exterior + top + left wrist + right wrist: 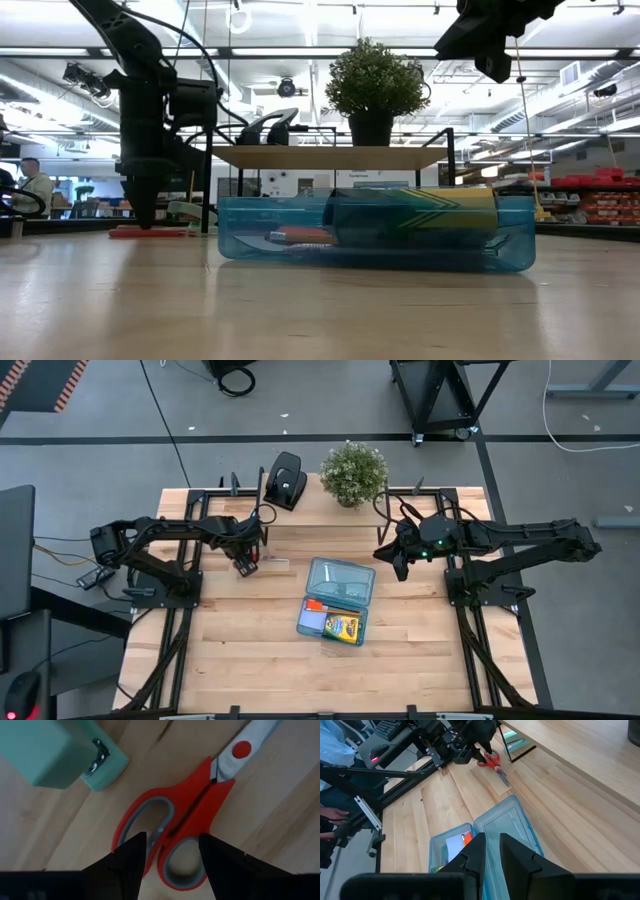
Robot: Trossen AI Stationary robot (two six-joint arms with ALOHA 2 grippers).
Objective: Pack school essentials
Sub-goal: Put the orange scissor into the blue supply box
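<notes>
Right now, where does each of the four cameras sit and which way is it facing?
High: above the table, looking straight down; both arms, open blue case.
Low: table height, looking level at the case wall, room beyond; arms descend.
Left wrist: looks down past the open left tool straddling the red-handled scissors.
Right wrist: raised, looks past the right tool across the case.
Shared: both wrist views show the scissors.
</notes>
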